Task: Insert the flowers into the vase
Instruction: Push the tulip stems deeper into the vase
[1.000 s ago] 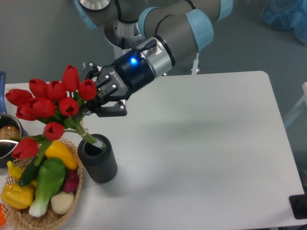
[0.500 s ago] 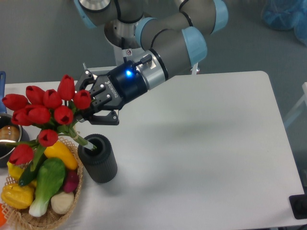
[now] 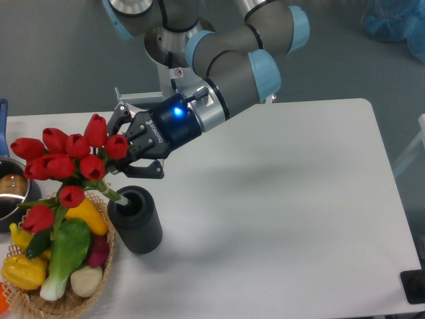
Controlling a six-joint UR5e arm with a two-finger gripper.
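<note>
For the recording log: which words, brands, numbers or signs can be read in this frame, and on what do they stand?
White lettering on the black body of the gripper: it runs along the body, "ROBOTIQ".
Small red-and-white sticker on the robot arm: a mark only, no legible text.
Flowers, vase, wicker basket, table: no text visible.

Legible text: "ROBOTIQ" (gripper lettering)

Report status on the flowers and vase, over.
Gripper shut on the flowers, bunch tilted left. Stem ends just inside the vase mouth, not seated. Wicker basket of vegetables touching the vase's left side; blooms overhang it.
</note>
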